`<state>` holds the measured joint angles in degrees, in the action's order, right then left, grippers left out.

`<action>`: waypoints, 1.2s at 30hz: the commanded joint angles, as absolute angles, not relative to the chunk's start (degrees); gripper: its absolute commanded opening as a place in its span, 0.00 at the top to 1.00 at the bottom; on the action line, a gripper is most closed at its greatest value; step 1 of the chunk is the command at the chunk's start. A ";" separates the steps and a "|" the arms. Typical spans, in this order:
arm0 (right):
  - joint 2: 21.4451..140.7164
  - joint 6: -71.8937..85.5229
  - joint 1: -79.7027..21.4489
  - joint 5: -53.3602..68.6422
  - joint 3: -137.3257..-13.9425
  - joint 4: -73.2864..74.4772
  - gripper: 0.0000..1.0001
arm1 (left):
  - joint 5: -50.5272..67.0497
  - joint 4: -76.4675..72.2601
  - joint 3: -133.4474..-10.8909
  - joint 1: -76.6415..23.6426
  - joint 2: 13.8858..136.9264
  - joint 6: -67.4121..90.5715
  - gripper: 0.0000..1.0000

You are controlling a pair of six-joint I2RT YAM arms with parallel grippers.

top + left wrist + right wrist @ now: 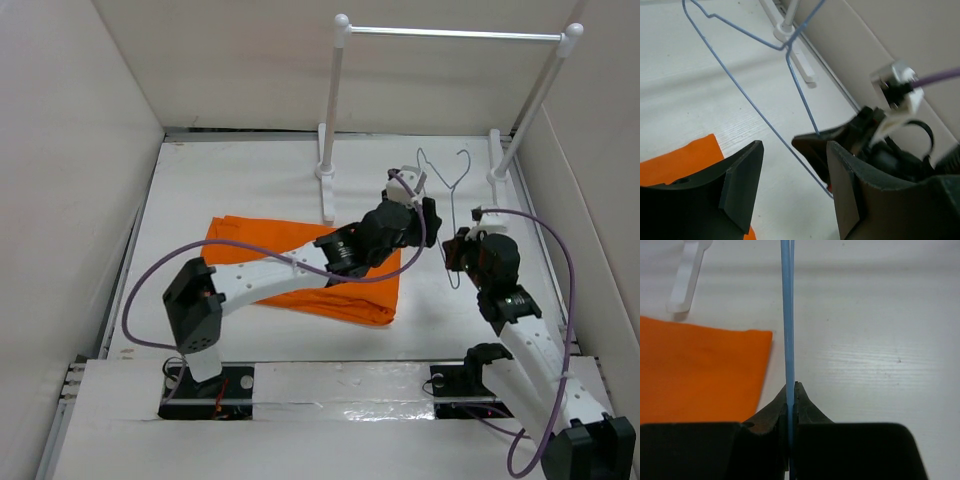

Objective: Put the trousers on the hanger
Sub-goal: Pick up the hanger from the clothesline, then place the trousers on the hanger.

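Trousers [352, 298] are lying flat on the white surface [230, 180], spread as an orange sheet left of centre. The left arm is reaching across them, so their middle is hiding under it in the top view. No end effector is touching the cloth.

Hanger [455, 205] is sitting right of the trousers and apart from them, with its hook pointing toward the far side, near the right foot of the white rail stand [450, 34]. Its lower end is running down into the right end effector [458, 250].

Right end effector: clenched on the hanger. In the right wrist view the blue wire [787, 315] is passing straight between the two fingertips, which are pressing together on it, and is rising out of the top of the picture. The orange edge [695, 370] is showing to the left of the jaws, not touching them.

Left end effector [432, 215]: released, fingers spread wide and gripping nothing. It is hovering past the right edge of the trousers, just beside the hanger. In the left wrist view the wire [755, 104] is crossing diagonally beyond the gap between the two dark fingers, not between them. A corner of orange cloth [680, 160] is showing at lower left, behind the left finger. The right end effector is facing it from just beyond, pinching the wire's lower end.
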<state>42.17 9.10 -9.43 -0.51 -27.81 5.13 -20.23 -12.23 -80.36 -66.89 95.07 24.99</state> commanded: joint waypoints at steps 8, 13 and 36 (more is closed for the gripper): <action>36.48 11.07 -12.30 1.41 -25.40 5.18 1.00 | -18.28 -9.41 -98.95 -64.16 108.79 20.13 0.51; 35.33 11.16 -12.83 1.67 -24.79 6.15 1.00 | -18.47 -6.51 -107.74 -63.63 114.16 18.11 0.52; 34.01 11.25 -15.56 1.58 -24.35 7.82 1.00 | -22.50 -6.15 -113.56 -61.44 121.38 16.17 0.84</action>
<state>34.89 10.98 -14.66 1.72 -24.45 9.26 -20.64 -4.38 -111.48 -61.63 122.45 16.43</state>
